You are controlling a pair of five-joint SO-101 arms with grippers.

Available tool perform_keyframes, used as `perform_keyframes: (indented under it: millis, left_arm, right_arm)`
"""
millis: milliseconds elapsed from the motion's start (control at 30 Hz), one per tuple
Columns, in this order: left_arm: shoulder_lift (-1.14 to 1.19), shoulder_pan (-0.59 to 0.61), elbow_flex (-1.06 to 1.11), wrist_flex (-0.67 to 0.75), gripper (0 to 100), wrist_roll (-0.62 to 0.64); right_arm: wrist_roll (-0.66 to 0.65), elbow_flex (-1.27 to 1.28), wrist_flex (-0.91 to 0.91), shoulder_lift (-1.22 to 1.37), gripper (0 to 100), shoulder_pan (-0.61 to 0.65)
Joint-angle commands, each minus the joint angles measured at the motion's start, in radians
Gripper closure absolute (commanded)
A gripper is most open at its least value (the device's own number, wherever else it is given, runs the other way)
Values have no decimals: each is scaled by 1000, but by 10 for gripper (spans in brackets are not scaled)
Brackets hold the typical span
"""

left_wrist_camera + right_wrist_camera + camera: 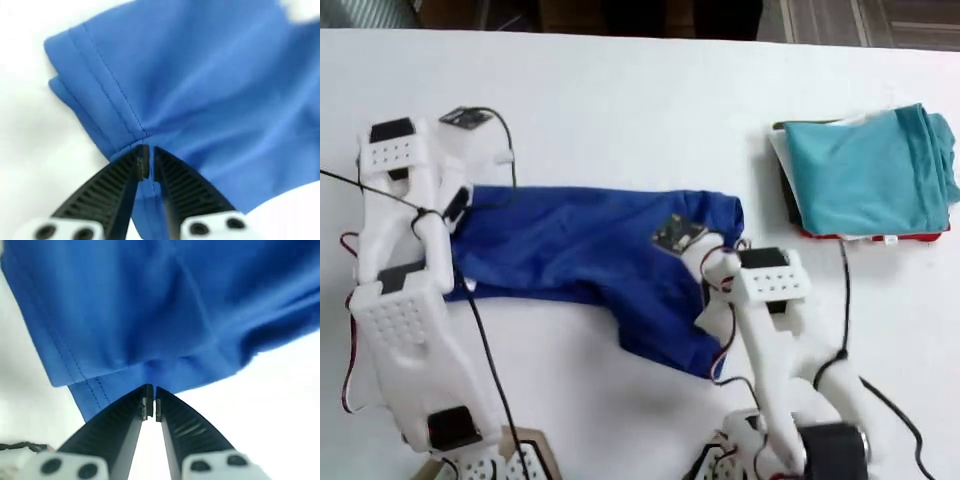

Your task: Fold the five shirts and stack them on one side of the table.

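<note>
Toward the near edge of the tabletop (620, 90), the right gripper (151, 402) is closed, holding nothing, its tips just over the edge of the blue shirt (590, 245) toward that shirt's right end. The left gripper (148, 161) is closed on the stitched hem at its left end. The shirt lies crumpled across mid-table. Near the far right corner sits a folded stack (865, 175), teal on top, red at the bottom.

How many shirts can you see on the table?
5, it seems. A blue shirt lies spread in the middle. Four are stacked at the right side: a teal shirt on top, with a white shirt, black shirt and red shirt showing just edges. More may be hidden.
</note>
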State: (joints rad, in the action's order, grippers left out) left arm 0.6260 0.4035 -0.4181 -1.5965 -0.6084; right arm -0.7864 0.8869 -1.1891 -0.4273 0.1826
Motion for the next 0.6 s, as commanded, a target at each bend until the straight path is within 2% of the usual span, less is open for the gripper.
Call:
perform_keyframes:
  millis: [0,133,333,433,567]
  left_arm:
    - [0,5,-39,-15,918,-2]
    - [23,3,-25,15,911,5]
    - [54,3,-25,31,912,6]
    - [54,3,-27,29,912,6]
    - [46,5,-27,23,912,6]
  right_arm:
    - [-3,-52,-84,-170,978,39]
    - [61,-49,-134,-269,961,156]
    - [115,21,-81,-194,789,354]
    - [121,91,8,-116,801,427]
    - [121,118,107,-15,819,430]
